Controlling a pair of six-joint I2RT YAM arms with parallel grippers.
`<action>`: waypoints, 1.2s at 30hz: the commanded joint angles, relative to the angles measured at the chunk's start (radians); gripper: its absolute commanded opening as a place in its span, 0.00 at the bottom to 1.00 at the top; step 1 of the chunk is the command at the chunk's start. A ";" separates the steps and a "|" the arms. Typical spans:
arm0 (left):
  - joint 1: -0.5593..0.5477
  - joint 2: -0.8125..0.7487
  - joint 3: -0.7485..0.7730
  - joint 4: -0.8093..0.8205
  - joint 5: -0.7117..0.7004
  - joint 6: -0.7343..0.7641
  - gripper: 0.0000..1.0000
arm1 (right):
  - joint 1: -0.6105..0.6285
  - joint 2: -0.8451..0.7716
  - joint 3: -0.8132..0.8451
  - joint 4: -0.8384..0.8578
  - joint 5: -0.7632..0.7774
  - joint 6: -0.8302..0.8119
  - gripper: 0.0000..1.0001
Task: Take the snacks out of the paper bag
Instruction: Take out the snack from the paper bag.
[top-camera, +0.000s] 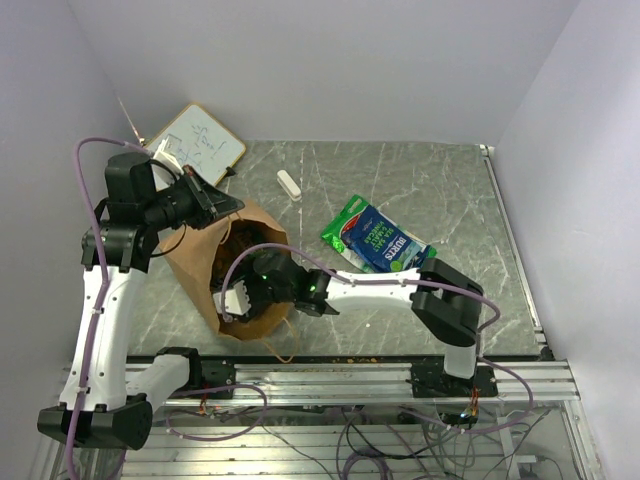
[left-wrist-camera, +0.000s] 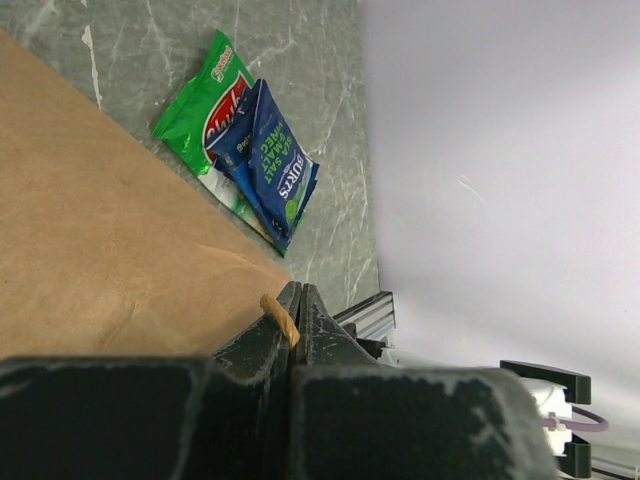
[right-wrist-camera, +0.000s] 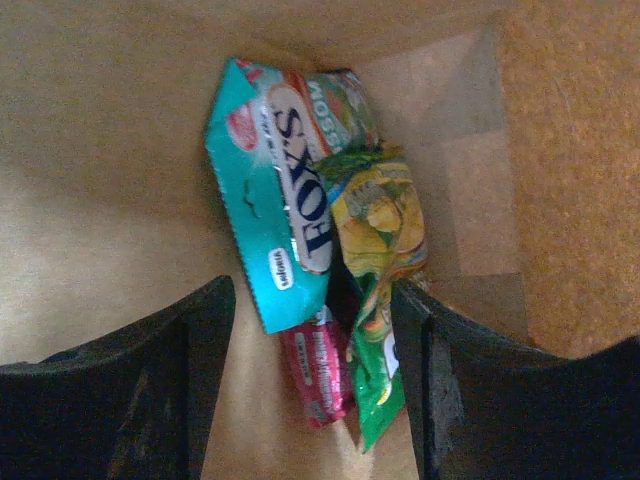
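The right arm (top-camera: 385, 285) reaches into the mouth of the paper bag (top-camera: 195, 265). Its jaws stand wide apart with nothing between them, just short of the snacks heaped at the bag's bottom. Nearest them lies a small red packet (right-wrist-camera: 315, 375), narrow and glossy. Behind it a flat teal packet (right-wrist-camera: 265, 200) with a saw-toothed seam lies against a crinkled multicoloured packet (right-wrist-camera: 385, 235) edged in green. The step in hand looks like the reach for the next snack. The next move probably calls for easing forward and pinching one packet by its crimped edge, since the slick foil may slide. At the bag's rim the left arm (top-camera: 110, 300) has its jaws pressed together on a twisted bit of kraft paper, apparently the handle, holding the stiff, matte brown mouth open. Beyond, on the grey veined desk (top-camera: 450, 190), a green packet (top-camera: 345, 228) and a blue packet (top-camera: 385, 245) lie overlapping, already out. Farthest back sit a small white block (top-camera: 289, 184) and a wood-framed whiteboard (top-camera: 205, 145).
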 joint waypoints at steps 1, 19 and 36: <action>0.002 0.009 0.047 -0.023 0.023 0.028 0.07 | -0.031 0.056 0.060 0.096 0.051 -0.020 0.63; 0.002 0.053 0.070 -0.065 0.109 0.099 0.07 | -0.133 0.276 0.227 0.076 0.066 -0.023 0.74; 0.002 0.000 0.064 -0.045 0.089 0.030 0.07 | -0.142 0.329 0.299 0.056 0.034 0.113 0.26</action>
